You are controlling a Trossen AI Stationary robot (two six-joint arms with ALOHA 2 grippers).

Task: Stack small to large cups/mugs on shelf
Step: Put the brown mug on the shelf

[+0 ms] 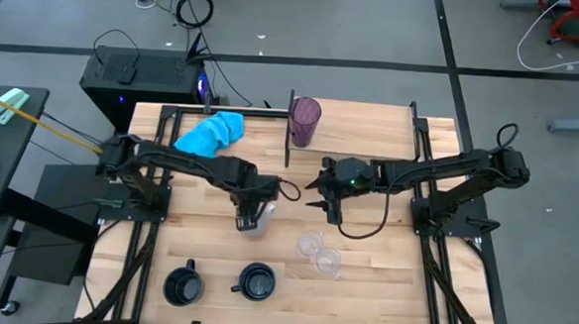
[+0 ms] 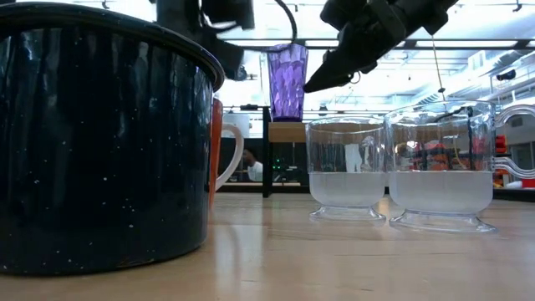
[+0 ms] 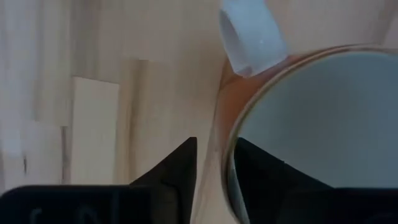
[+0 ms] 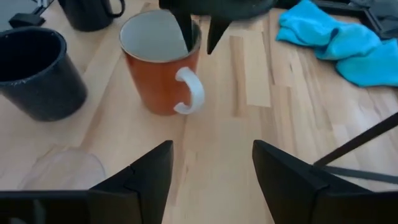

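The orange mug (image 4: 163, 68), white inside, stands upright on the table near its middle, with its white handle (image 3: 249, 37) to one side. My left gripper (image 1: 252, 212) points down over it. One finger (image 3: 255, 171) is inside the mug and the other (image 3: 180, 168) is outside, with a gap between them. My right gripper (image 1: 315, 186) hangs open and empty above the table, right of the mug. The purple tumbler (image 1: 305, 121) stands on the shelf (image 2: 288, 131) beside its left dark panel (image 1: 289, 132). Two clear cups (image 1: 310, 244) (image 1: 327, 261) and two black mugs (image 1: 182, 283) (image 1: 255, 281) stand nearer the front. My left gripper straddles the mug's rim (image 3: 227, 146) from above, a short way round from the handle. The outer finger stands a little off the wall. I cannot tell whether the inner finger touches it. The mug stands on the table.
A bright blue cloth (image 1: 212, 133) lies at the far left of the table. In the low view one black mug (image 2: 100, 134) fills the near left. The clear cups (image 2: 347, 171) (image 2: 440, 171) stand to its right. Bare planks lie between the orange mug and the shelf.
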